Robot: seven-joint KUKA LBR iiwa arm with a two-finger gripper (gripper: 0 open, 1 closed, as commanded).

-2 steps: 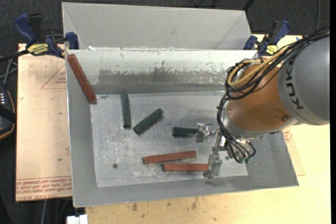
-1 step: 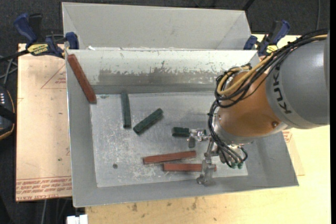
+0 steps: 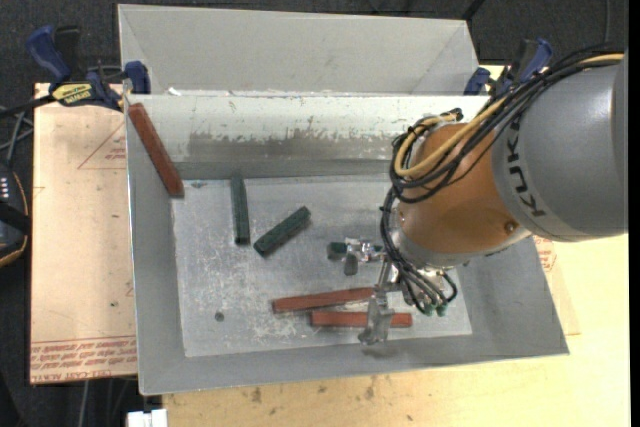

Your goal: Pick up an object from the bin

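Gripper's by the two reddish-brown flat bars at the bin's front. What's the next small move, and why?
Probably ease the gripper straight down onto the nearer reddish-brown flat bar. It stands over that bar's right end, and the second reddish-brown bar lies just behind it, so drifting sideways risks catching both.

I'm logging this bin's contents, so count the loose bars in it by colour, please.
Reddish-brown flat bars: 3 (one leaning at the left, two lying side by side at the front)
Dark green bars: 2 (one straight, one slanted)
Total: 5
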